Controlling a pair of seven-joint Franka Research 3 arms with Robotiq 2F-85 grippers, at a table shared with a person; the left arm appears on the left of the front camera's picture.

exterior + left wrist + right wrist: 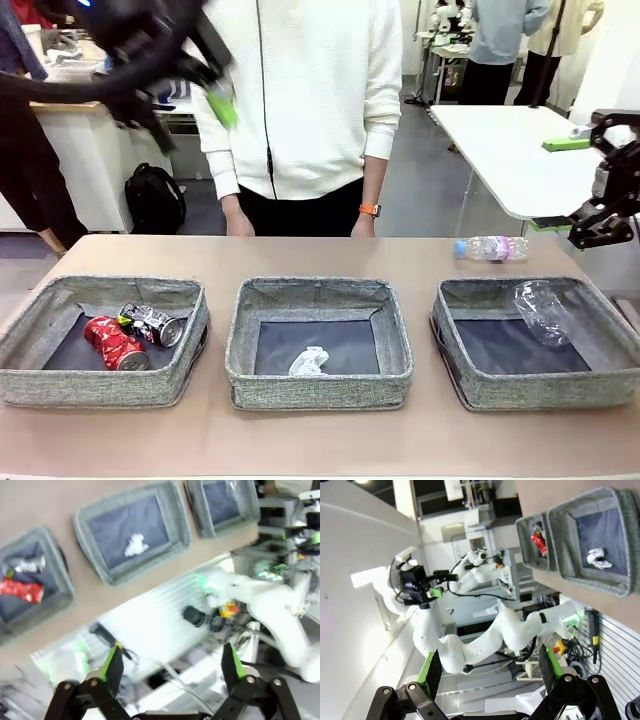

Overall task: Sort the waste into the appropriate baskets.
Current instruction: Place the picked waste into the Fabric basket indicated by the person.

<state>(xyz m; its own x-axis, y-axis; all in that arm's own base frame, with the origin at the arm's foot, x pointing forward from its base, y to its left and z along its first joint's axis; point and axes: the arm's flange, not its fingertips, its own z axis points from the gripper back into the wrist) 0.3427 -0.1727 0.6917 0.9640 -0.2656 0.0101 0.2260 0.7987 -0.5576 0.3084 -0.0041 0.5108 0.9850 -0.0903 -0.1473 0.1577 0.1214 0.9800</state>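
Note:
Three grey baskets stand in a row. The left basket holds a crushed red can and a crushed dark can. A white paper wad lies in the middle basket. A clear plastic bottle leans in the right basket, and another bottle lies on the table behind it. My left gripper is high at the far left, blurred; its wrist view shows it open and empty. My right gripper hangs at the right edge, open and empty.
A person in a white top stands at the far edge, hands by the table. A white table stands behind at the right. Bare tabletop runs behind the baskets.

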